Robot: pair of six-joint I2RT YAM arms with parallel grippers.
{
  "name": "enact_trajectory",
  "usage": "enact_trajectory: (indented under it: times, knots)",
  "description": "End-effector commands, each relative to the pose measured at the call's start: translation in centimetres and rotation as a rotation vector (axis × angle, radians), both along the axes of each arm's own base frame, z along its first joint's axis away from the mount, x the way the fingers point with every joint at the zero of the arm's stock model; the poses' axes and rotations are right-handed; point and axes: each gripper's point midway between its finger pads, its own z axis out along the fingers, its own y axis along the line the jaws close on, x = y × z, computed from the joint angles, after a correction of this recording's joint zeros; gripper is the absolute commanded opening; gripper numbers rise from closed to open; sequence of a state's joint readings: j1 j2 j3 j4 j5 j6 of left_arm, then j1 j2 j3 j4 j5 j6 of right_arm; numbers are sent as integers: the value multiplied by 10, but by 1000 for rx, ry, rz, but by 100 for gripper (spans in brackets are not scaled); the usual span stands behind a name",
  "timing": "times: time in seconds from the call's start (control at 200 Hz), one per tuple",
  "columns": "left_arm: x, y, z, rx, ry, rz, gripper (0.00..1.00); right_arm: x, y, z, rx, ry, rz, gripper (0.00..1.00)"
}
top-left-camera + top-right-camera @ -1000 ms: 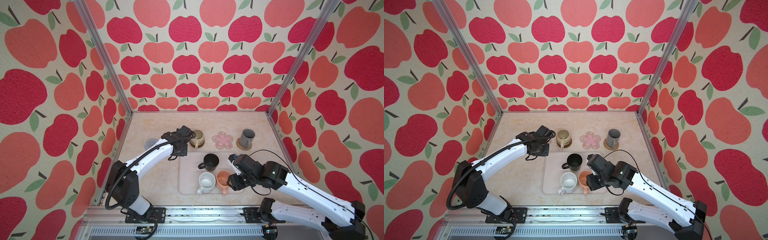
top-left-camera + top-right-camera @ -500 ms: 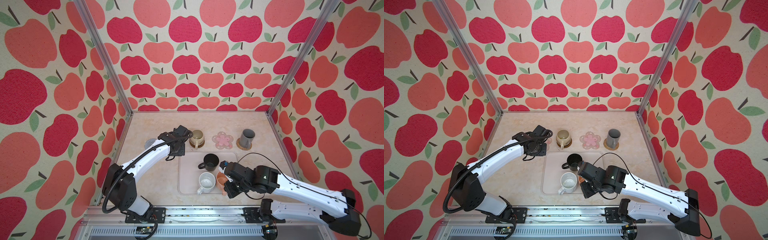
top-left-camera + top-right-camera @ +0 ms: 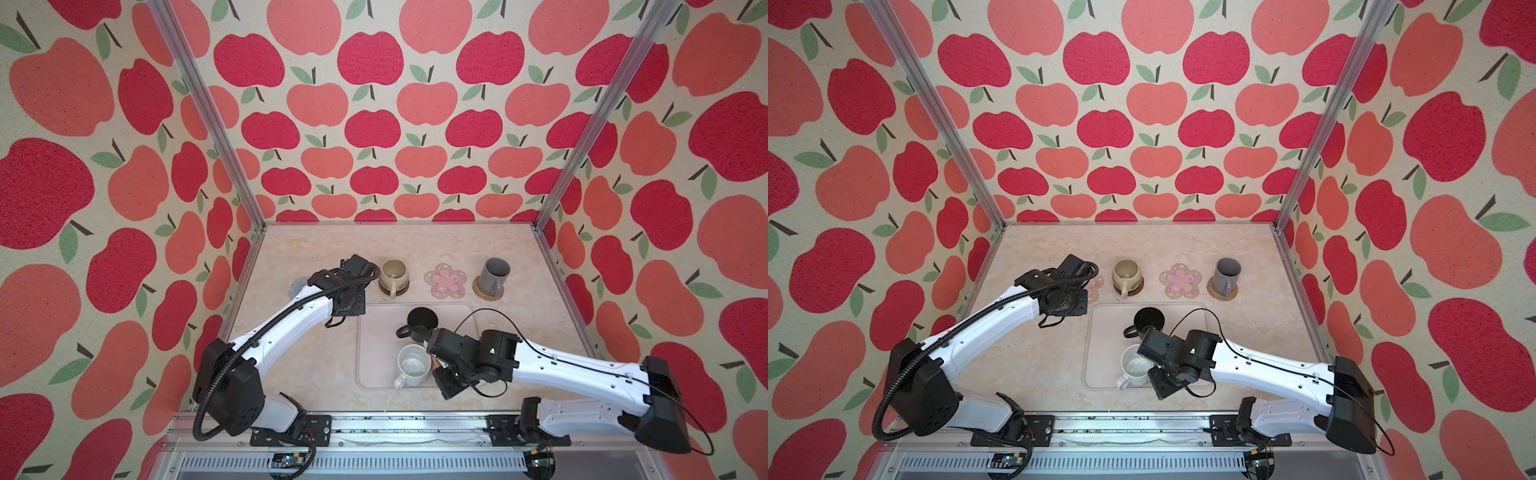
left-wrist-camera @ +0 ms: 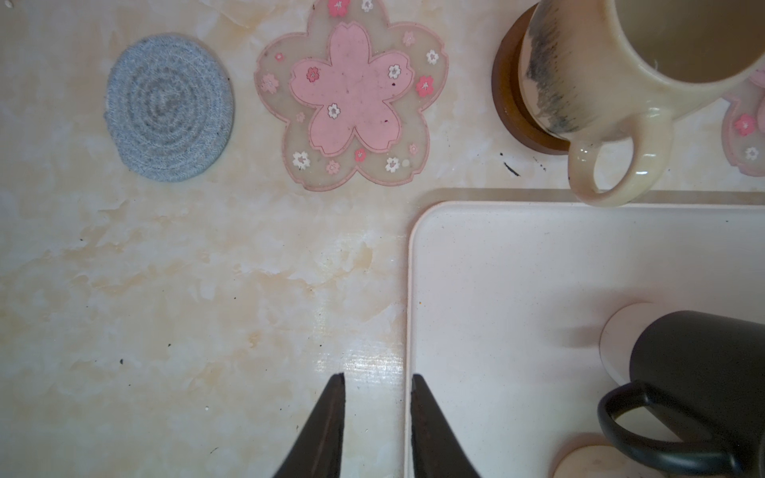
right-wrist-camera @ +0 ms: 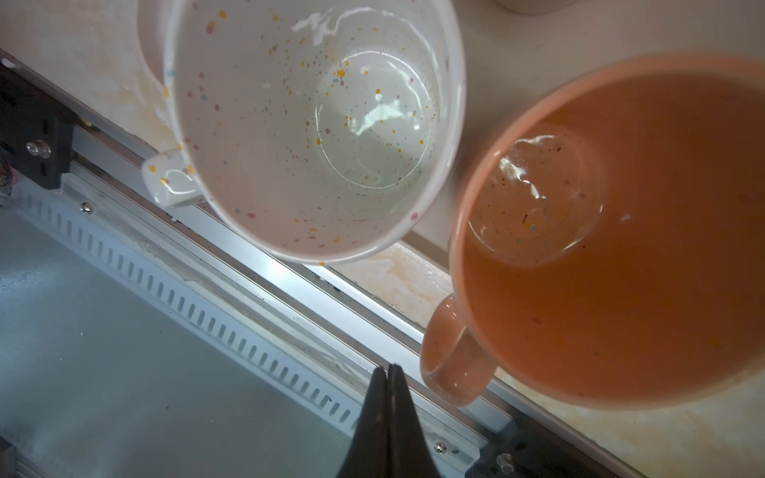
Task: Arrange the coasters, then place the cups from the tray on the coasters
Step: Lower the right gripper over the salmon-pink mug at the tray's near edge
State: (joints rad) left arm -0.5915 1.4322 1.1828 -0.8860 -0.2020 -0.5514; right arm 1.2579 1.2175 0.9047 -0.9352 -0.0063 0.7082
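On the beige tray (image 3: 374, 353) stand a black cup (image 3: 420, 322), a white speckled cup (image 5: 314, 124) and a peach cup (image 5: 621, 248). My right gripper (image 5: 389, 368) hangs shut and empty beside the peach cup's handle (image 5: 451, 347), and its wrist hides that cup in both top views. Slightly open with nothing between its fingers, my left gripper (image 4: 377, 378) hovers over the tray's left rim (image 4: 410, 289). A cream cup (image 3: 392, 276) sits on the dark brown coaster (image 4: 507, 95). A grey cup (image 3: 494, 276) stands on the rattan coaster (image 3: 488, 296).
Three coasters lie bare in the back row: the grey crocheted one (image 4: 167, 109), a pink flower (image 4: 352, 95) to its right, and another pink flower (image 3: 444, 280) between the cream and grey cups. A metal rail (image 5: 248, 265) borders the table's front edge.
My right gripper has shut and moved forward and left over the peach cup, which it now covers from above. The left arm has drawn back slightly to the left.
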Motion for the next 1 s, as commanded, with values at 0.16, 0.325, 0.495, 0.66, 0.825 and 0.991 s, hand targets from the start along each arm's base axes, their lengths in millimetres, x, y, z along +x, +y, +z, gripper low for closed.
enact_trajectory:
  times: [0.16, 0.325, 0.495, 0.66, 0.825, 0.991]
  knots:
    - [1, 8, 7, -16, -36, 36, 29, 6, -26, -5, -75, -14, -39, 0]
    - [1, 8, 4, -36, -32, 46, 29, 15, -40, -7, -96, -18, -95, 0]
    - [1, 8, 5, -41, -31, 49, 29, 18, -50, -6, -144, -29, -109, 0]
    - [3, 7, 9, -46, -42, 48, 29, 24, -61, -5, -195, -48, -127, 0]
    - [5, 5, 10, -49, -45, 47, 29, 29, -67, -3, -215, -74, -141, 0]
    - [7, 4, 12, -56, -54, 49, 29, 33, -71, -10, -227, -89, -152, 0]
